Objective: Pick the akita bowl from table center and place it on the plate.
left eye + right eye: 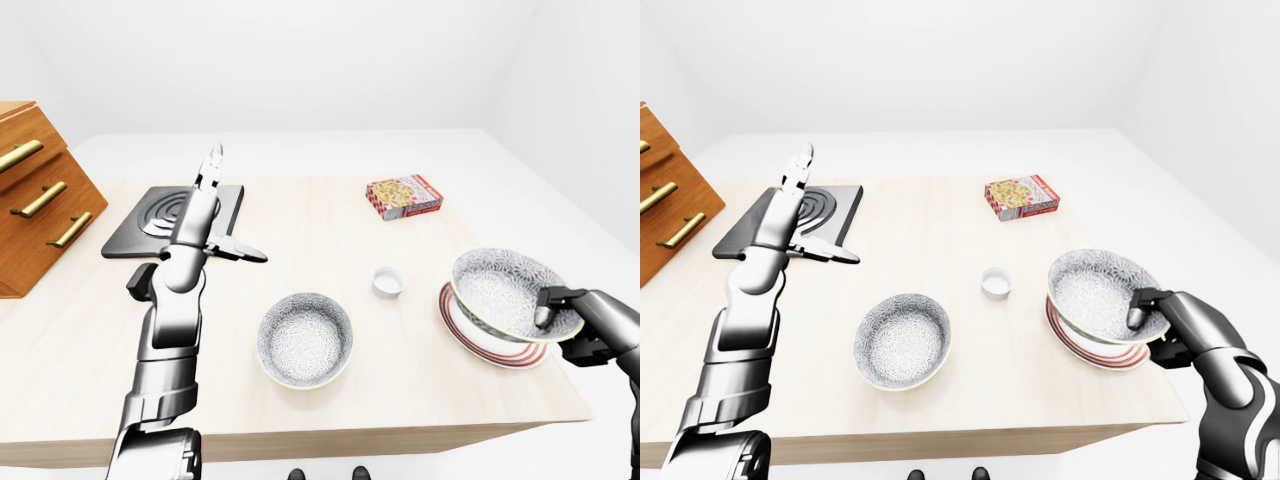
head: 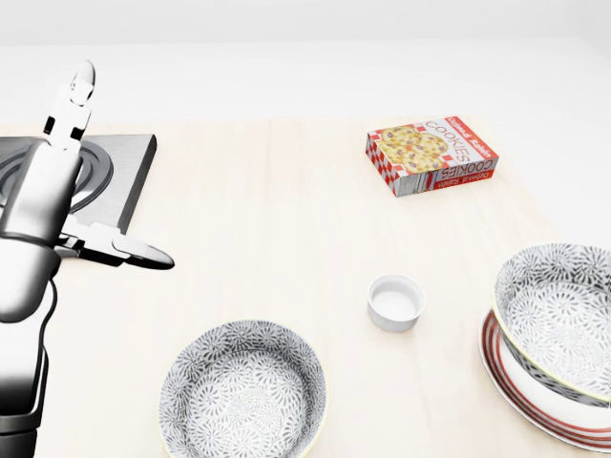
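Observation:
A patterned grey-and-white akita bowl (image 1: 505, 290) hangs tilted just over the red-rimmed plate (image 1: 470, 335) at the right of the left-eye view. My right hand (image 1: 556, 310) is shut on its near right rim, one finger inside the bowl. Whether the bowl touches the plate I cannot tell. A second, similar patterned bowl (image 1: 305, 338) stands on the table at centre. My left hand (image 1: 215, 205) is raised above the table at the left, fingers spread open and holding nothing.
A small white ramekin (image 1: 387, 282) sits between the two bowls. A cookies box (image 1: 404, 196) lies toward the top right. A dark stove plate (image 1: 165, 220) lies under the left hand, and a wooden drawer unit (image 1: 35, 195) stands at the far left.

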{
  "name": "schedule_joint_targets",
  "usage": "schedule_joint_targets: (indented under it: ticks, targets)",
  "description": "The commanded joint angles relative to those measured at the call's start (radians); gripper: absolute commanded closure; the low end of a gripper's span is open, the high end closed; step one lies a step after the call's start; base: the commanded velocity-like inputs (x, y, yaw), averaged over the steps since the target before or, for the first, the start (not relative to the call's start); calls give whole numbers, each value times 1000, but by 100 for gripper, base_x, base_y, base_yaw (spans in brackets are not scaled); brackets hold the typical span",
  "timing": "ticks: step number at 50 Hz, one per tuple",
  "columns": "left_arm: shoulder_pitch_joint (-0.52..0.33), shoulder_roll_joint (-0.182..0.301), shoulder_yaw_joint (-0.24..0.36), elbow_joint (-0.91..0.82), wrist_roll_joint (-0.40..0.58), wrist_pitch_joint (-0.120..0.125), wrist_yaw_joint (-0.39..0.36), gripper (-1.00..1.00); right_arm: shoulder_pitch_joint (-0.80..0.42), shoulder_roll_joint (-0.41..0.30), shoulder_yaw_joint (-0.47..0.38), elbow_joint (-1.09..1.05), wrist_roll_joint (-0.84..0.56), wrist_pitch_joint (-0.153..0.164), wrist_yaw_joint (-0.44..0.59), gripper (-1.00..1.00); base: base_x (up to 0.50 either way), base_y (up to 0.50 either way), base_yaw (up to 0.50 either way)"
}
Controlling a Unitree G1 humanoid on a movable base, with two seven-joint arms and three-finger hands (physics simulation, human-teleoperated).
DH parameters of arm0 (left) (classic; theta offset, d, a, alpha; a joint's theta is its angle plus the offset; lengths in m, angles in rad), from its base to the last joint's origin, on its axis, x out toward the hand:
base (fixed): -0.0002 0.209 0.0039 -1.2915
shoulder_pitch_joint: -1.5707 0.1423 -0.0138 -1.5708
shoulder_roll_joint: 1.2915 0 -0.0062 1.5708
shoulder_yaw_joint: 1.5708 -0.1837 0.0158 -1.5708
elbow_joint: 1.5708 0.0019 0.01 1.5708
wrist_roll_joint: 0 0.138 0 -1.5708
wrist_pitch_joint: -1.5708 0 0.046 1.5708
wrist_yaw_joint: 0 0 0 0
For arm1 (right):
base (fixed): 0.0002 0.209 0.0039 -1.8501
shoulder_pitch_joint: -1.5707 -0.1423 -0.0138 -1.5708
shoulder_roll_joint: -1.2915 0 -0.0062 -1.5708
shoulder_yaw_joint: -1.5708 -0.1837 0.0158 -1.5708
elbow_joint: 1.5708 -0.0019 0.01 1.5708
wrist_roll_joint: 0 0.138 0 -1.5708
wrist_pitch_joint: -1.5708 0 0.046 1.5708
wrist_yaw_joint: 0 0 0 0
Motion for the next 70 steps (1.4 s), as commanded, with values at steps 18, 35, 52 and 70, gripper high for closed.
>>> schedule_joint_targets:
  ticks: [18, 35, 52, 70]
  targets:
    - [22, -9, -2, 1, 11, 0, 4, -100, -52, -78, 58, 260, 170, -11, -200, 100, 0, 0, 0]
    - [55, -11, 4, -6, 9, 0, 10, -100, -90, -86, 147, 360, 148, -11, -285, 100, 0, 0, 0]
    - [63, -10, 5, 19, 6, 0, 19, -100, -126, -113, 206, 508, 133, -11, -391, 100, 0, 0, 0]
    - [29, -10, -1, 19, 11, 0, 14, -100, -98, -155, 163, 490, 110, -11, -363, -100, 0, 0, 0]
